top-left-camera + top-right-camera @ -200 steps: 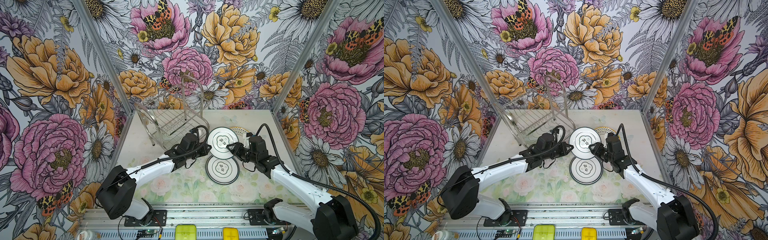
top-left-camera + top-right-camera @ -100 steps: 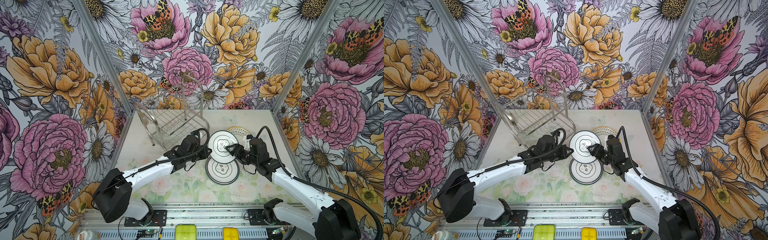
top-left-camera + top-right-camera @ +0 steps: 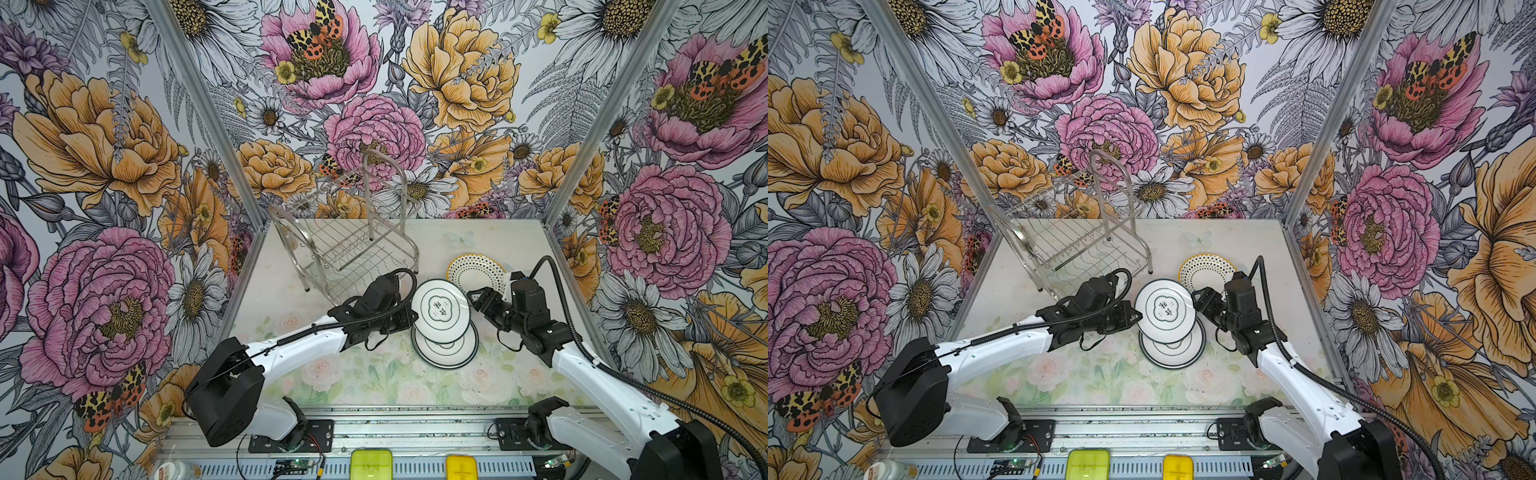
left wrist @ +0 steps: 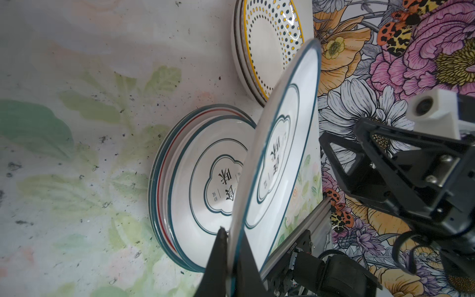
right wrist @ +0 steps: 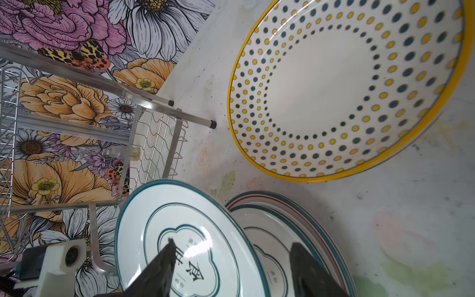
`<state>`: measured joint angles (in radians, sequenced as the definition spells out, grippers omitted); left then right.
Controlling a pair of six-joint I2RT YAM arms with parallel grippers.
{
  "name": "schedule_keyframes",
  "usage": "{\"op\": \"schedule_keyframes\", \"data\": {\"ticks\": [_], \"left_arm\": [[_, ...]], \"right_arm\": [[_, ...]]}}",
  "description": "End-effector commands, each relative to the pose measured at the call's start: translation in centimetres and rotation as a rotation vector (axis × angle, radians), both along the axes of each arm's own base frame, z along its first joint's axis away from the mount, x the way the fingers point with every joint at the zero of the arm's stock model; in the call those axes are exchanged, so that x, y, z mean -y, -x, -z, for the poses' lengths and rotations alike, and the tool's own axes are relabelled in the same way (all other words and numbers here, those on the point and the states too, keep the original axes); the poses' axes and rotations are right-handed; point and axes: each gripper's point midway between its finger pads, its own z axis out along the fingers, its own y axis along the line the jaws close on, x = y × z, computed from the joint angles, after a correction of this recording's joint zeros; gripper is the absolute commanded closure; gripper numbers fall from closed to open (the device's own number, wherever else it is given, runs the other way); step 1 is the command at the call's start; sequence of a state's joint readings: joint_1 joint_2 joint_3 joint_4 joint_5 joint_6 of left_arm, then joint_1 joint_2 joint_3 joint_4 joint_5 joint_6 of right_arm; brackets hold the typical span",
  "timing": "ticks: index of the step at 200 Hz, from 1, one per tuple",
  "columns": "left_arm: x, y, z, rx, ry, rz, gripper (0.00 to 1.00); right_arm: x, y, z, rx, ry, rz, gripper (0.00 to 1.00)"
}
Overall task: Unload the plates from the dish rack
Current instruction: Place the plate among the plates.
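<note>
Left wrist view: left tool [image 4: 232,237] clamps the rim of a teal-ringed plate [image 4: 280,144], tilted over the stack [image 4: 195,180] on the table [image 4: 77,77]; right tool [image 5: 232,243] gapes empty. With the dish rack [image 3: 353,245] apparently bare, only this set-down seems left.

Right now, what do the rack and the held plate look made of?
Rack: looks like polished steel wire and tube; bright reflections, thin grid. Held plate: probably glazed ceramic, glossy white with teal rings; glare streaks on its face. Melamine can't be ruled out.
</note>
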<state>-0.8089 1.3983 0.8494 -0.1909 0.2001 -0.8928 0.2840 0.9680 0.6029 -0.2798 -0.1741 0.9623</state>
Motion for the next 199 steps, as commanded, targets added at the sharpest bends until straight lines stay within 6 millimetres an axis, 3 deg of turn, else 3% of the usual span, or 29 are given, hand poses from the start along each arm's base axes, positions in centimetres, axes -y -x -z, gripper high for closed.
{"op": "schedule_keyframes", "data": {"ticks": [1, 46, 89, 174, 199], "left_arm": [[0.7, 0.6, -0.5, -0.009, 0.044, 0.008, 1.00], [1.1, 1.1, 0.9, -0.056, 0.038, -0.002, 1.00], [1.3, 1.4, 3.0, -0.122, 0.022, -0.009, 1.00], [1.3, 1.9, 4.5, -0.154, 0.003, -0.011, 1.00], [1.4, 2.0, 4.8, -0.171, 0.002, -0.009, 0.96]], "right_arm": [[2.5, 0.2, -0.2, 0.007, 0.102, 0.076, 0.28], [5.2, 0.2, -1.1, 0.023, 0.206, 0.171, 0.27], [6.4, -0.3, -2.7, 0.053, 0.278, 0.203, 0.26], [7.1, -0.2, -2.9, 0.058, 0.320, 0.221, 0.25], [7.2, -0.1, -3.0, 0.062, 0.326, 0.220, 0.25]]}}
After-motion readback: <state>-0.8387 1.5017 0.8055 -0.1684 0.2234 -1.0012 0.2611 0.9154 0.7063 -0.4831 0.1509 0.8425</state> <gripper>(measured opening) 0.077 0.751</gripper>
